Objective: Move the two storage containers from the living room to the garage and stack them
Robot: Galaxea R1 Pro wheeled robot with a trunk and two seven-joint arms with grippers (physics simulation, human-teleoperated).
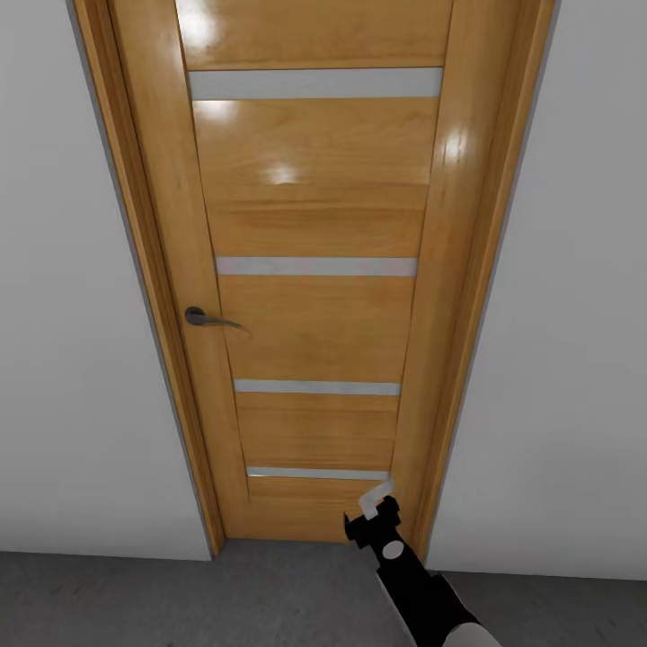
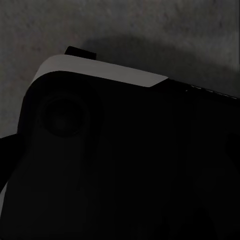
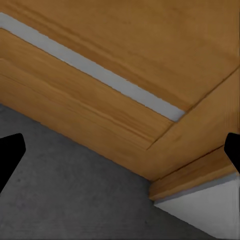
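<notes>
The two storage containers are out of view. I face a closed honey-brown wooden door (image 1: pixel 314 332) with pale horizontal strips. My right gripper (image 1: pixel 368 512) is low, close to the door's bottom right corner, just above the dark grey speckled floor (image 1: pixel 180 602). In the right wrist view, its two black fingertips (image 3: pixel 11 152) stand far apart at the picture's edges, open with nothing between them, pointing at the door's base (image 3: pixel 100 110) and the floor (image 3: pixel 75 190). The left wrist view shows a dark part of the robot's body (image 2: pixel 125 160) over grey floor (image 2: pixel 150 25).
A grey lever handle (image 1: pixel 202 317) sits at the door's left side, about mid-height. White walls (image 1: pixel 72 359) flank the wooden door frame (image 1: pixel 467 314) on both sides. A white wall corner (image 3: pixel 210 210) meets the frame near the gripper.
</notes>
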